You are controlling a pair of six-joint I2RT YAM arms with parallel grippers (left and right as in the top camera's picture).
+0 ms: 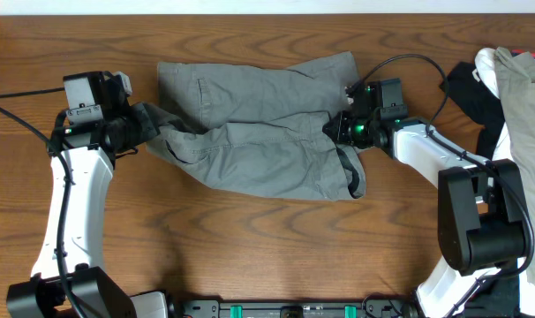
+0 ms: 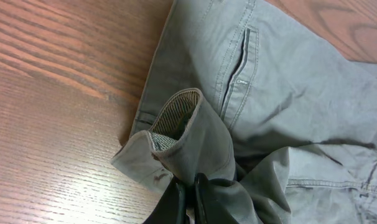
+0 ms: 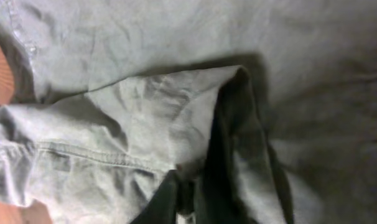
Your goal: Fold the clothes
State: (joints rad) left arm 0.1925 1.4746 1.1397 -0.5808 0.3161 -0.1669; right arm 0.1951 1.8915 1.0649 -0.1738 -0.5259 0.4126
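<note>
Table (image 1: 250, 256): shorts (image 1: 259, 132) at centre, spread sideways. At left end, left gripper (image 1: 142, 131); at right end, right gripper (image 1: 336, 129); both pinching fabric. At table's far right edge, garment pile (image 1: 515, 79), apart from shorts.

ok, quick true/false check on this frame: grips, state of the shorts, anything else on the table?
1. The left gripper and right gripper are both shut on the shorts. True.
2. The shorts are neatly folded. False: they lie spread out and rumpled.
3. The left gripper holds a leg hem. False: it pinches the waistband.
4. The other clothes are piled beyond the right gripper, apart from the shorts. True.
</note>
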